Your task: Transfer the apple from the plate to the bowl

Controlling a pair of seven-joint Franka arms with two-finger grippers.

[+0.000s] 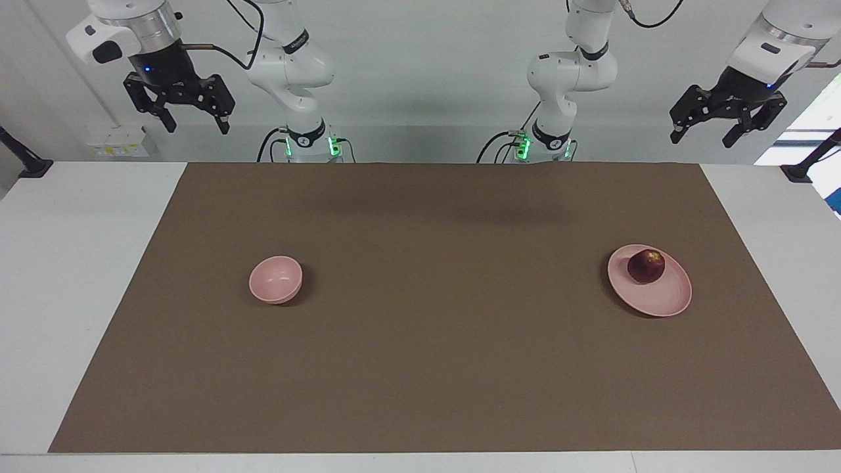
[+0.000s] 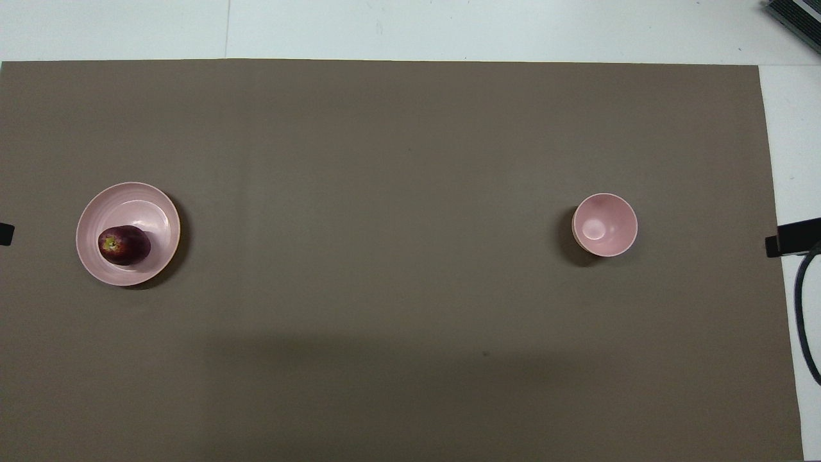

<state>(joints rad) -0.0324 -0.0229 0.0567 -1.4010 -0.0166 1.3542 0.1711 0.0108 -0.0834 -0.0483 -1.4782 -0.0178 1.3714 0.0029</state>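
Note:
The dark red apple [image 1: 646, 267] [image 2: 124, 245] lies on the pale pink plate [image 1: 663, 299] [image 2: 141, 202], on the part of it nearer to the robots, toward the left arm's end of the table. The small pink bowl [image 1: 276, 280] [image 2: 605, 224] stands empty toward the right arm's end. My left gripper [image 1: 703, 138] hangs open high up at its own end of the table, holding nothing. My right gripper [image 1: 197, 125] is likewise raised and open at the other end, well apart from the bowl. Both arms wait.
A brown mat [image 1: 420, 368] [image 2: 397, 141] covers most of the white table [image 1: 72, 276]; plate and bowl both sit on it. Black clamp posts [image 1: 29, 164] stand at the table's corners near the robots.

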